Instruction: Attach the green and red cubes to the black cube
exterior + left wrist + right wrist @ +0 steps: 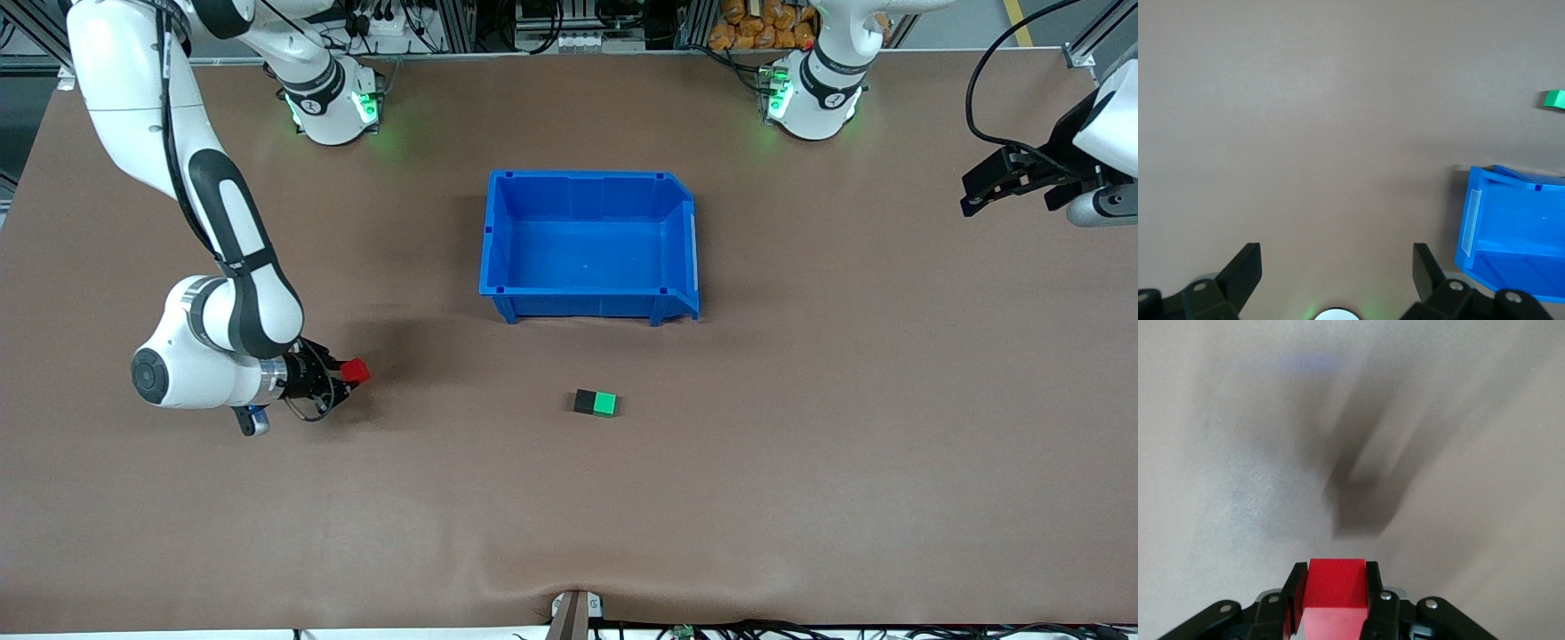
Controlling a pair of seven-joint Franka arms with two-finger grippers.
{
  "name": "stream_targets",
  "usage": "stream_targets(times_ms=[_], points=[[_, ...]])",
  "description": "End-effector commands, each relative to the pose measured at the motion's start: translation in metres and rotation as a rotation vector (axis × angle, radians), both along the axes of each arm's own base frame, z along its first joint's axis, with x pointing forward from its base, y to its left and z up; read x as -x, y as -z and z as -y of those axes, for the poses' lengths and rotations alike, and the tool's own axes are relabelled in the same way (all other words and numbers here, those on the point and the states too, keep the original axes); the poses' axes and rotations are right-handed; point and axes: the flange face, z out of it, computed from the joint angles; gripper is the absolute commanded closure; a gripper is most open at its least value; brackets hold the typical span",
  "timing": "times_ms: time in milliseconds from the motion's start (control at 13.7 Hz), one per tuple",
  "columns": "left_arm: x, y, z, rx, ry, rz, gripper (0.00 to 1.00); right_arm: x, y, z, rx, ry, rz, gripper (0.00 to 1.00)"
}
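Front view, item one: black cube (pixel 585 401) and green cube (pixel 606 404), touching side by side on the table (pixel 800 444), nearer the camera than the blue bin (pixel 591 307); that join looks made, leaving the black cube's free face turned toward the right arm's end.

Item two: red cube (pixel 356 371), clamped in the right gripper (pixel 342 378) above the table at the right arm's end, well apart from the pair; held tilted, presumably for carrying across to that free face.

Item three: left gripper (pixel 1000 182), jaws spread wide and empty, waiting at the left arm's end.

Right wrist view adds the fingers (pixel 1295 593) pressed on two opposite sides of the red cube. Left wrist view shows the bin's corner and the green cube, not the black.
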Motion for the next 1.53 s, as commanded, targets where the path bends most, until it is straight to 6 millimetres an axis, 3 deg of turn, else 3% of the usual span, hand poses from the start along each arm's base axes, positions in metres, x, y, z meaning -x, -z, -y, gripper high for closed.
stream_targets(times_ms=[0, 437, 1020, 1457], points=[[0.008, -0.008, -0.004, -0.005, 0.02, 0.003, 0.0, -0.007, 0.003, -0.01, -0.02, 0.038, -0.005, 1.0], [0.01, -0.007, -0.005, -0.006, 0.017, -0.016, 0.0, -0.013, -0.005, -0.039, -0.031, 0.084, -0.006, 1.0], [0.011, -0.005, -0.005, -0.008, 0.016, -0.032, 0.0, -0.013, 0.0, -0.06, -0.05, 0.123, -0.022, 1.0], [0.011, -0.005, -0.006, -0.008, 0.014, -0.033, 0.0, -0.013, 0.002, -0.091, -0.058, 0.174, -0.034, 1.0]])
